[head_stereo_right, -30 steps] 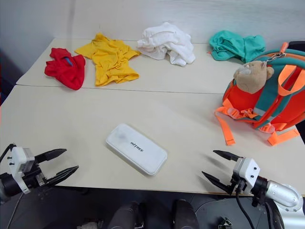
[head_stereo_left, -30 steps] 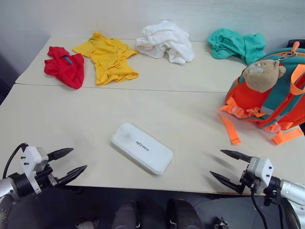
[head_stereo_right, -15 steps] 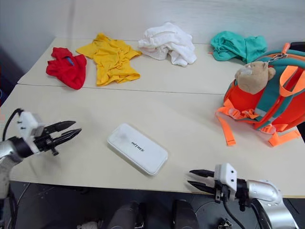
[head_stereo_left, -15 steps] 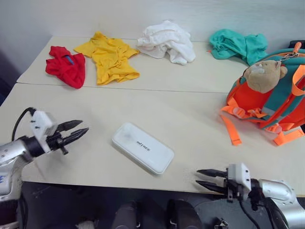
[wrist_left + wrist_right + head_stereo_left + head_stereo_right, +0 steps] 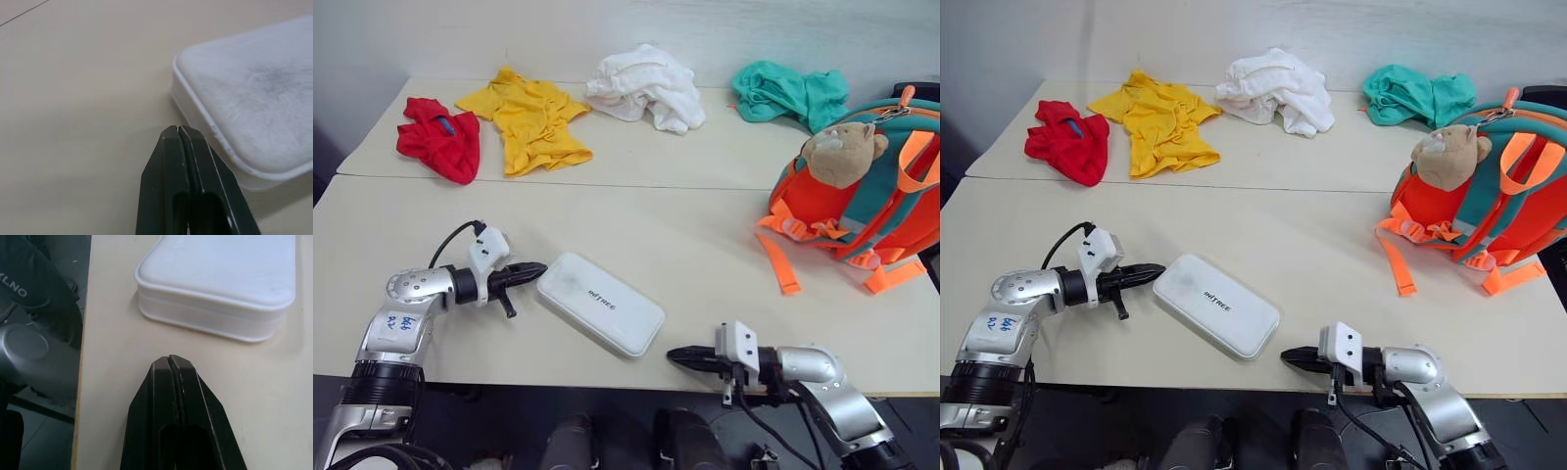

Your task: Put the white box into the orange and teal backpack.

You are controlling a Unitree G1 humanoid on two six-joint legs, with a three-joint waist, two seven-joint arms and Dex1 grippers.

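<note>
White plastic catches the eye first in the left eye view: the white box [image 5: 601,303] lies flat and askew near the front edge of the table [image 5: 685,245], small dark lettering on its lid too fine for me to read with confidence. The left gripper [image 5: 534,267] points at one short end, its tip just beside the box, and the right gripper [image 5: 677,354] points toward the opposite corner from the table's front edge; both have their jaws pressed together, so I judge they mean to squeeze or push the box between them rather than pinch it. The orange and teal backpack [image 5: 862,211] stands well apart at the right side, a plush bear head against its front. From the right eye view, red, yellow, white and teal garments lie along the far side, out of the way. Seen in the left wrist view, the closed black jaws sit just short of the box's rounded corner, whether touching I cannot tell. By the right wrist view, the shut jaws aim at the box's side wall with bare table between.
</note>
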